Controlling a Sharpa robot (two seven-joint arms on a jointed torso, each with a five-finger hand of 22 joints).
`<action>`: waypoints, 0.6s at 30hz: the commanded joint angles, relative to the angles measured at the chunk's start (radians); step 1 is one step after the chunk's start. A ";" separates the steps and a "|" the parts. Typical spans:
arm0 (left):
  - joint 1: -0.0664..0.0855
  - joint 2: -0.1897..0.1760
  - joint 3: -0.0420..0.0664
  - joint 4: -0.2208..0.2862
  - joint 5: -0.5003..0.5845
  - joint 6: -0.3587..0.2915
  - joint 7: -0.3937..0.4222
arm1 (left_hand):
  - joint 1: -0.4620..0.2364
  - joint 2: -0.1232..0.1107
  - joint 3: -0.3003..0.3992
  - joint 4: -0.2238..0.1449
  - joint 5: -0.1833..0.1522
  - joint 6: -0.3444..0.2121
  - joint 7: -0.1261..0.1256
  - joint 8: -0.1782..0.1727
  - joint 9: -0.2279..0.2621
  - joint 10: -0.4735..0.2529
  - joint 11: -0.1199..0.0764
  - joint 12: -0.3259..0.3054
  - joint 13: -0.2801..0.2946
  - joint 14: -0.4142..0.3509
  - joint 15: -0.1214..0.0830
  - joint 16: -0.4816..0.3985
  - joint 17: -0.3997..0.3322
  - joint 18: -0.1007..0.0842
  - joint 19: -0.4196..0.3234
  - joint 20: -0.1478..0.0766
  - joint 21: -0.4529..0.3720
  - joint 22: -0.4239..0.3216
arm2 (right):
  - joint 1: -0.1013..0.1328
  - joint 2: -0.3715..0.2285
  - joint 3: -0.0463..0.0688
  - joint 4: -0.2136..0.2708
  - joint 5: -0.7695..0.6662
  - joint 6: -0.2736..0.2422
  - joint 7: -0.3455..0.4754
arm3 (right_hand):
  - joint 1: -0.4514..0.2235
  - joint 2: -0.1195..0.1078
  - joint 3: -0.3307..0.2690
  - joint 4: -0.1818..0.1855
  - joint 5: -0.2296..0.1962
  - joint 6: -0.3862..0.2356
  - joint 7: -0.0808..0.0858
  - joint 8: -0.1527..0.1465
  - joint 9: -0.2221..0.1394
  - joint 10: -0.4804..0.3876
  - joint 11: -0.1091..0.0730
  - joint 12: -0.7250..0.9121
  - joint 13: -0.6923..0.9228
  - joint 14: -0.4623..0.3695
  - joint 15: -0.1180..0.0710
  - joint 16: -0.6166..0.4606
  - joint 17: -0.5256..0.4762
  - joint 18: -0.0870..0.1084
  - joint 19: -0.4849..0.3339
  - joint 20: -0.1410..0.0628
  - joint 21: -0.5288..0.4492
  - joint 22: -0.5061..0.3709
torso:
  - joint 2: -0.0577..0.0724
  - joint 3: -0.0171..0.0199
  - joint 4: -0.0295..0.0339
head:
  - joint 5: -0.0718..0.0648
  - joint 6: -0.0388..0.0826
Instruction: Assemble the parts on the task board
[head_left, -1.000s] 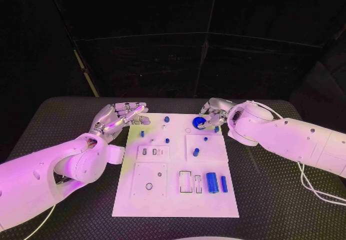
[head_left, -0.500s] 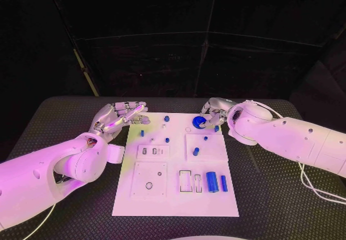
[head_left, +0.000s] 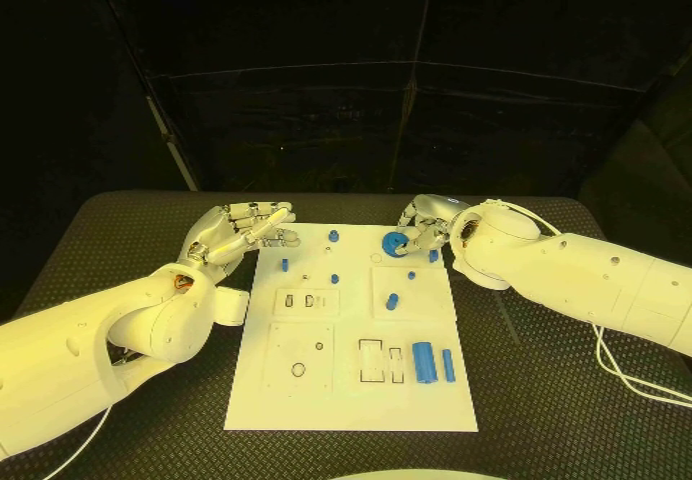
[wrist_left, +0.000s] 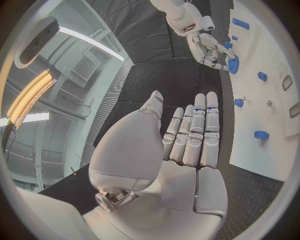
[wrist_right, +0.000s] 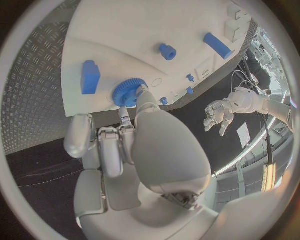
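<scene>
The white task board (head_left: 353, 400) lies in the middle of the black table. My right hand (head_left: 428, 222) pinches a blue gear (head_left: 395, 243) over the board's far right part; in the right wrist view the fingertips (wrist_right: 139, 95) meet on the gear (wrist_right: 128, 93) beside a round outline on the board (wrist_right: 119, 30). My left hand (head_left: 235, 230) hovers at the board's far left corner with its fingers (wrist_left: 195, 131) straight and apart, holding nothing. The left wrist view also shows the right hand (wrist_left: 209, 46) with the gear (wrist_left: 233, 65).
Small blue pegs (head_left: 333, 237) (head_left: 284, 267) (head_left: 391, 302) stand on the board's far half. A thick blue cylinder (head_left: 424, 363) and a thin blue bar (head_left: 447, 366) lie near two slots at the near right. A blue block (wrist_right: 90, 77) sits close to the gear.
</scene>
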 joint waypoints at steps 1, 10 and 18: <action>0.001 0.000 0.001 0.001 -0.004 0.014 0.002 | 0.000 0.012 0.000 -0.009 -0.006 0.006 -0.001 -0.006 -0.001 0.006 0.002 -0.007 -0.001 0.001 0.000 -0.003 0.001 0.003 0.008 -0.001 0.003 -0.001 | -0.004 0.001 -0.002 -0.002 -0.014 0.013 0.008 | 0.005 0.022 0.017 -0.003 -0.009 0.026 -0.005 0.005 0.002 0.025 -0.009 0.008 0.132 0.094 -0.005 0.005 0.205 -0.020 0.008 -0.003 0.006 0.005 | 0.000 -0.0002 0.0000 | -0.001 -0.001; 0.001 -0.001 0.001 0.001 -0.004 0.016 -0.002 | 0.000 0.013 0.000 -0.010 -0.006 0.006 -0.001 -0.006 -0.001 0.006 0.002 -0.007 -0.001 0.001 0.000 -0.004 0.001 0.003 0.008 -0.001 0.003 -0.001 | -0.005 0.000 -0.002 0.002 -0.056 -0.034 0.023 | 0.041 0.065 0.092 -0.032 -0.002 0.102 -0.029 -0.003 -0.003 0.042 -0.031 0.024 0.157 0.095 -0.025 0.007 0.212 -0.023 0.017 -0.021 0.014 0.021 | 0.000 0.0004 0.0017 | -0.001 -0.001; 0.001 -0.001 0.001 -0.001 -0.004 0.017 -0.004 | 0.001 0.013 -0.001 -0.011 -0.006 0.005 0.000 -0.008 -0.001 0.005 0.002 -0.009 -0.001 0.001 0.000 -0.005 0.002 0.003 0.009 -0.001 0.003 -0.002 | -0.008 -0.005 -0.002 0.051 -0.104 -0.114 0.043 | 0.037 0.065 0.127 -0.043 0.004 0.135 -0.038 -0.015 -0.004 0.051 -0.039 0.033 0.169 0.097 -0.033 0.010 0.221 -0.027 0.026 -0.029 0.022 0.039 | 0.000 0.0009 0.0012 | 0.002 0.000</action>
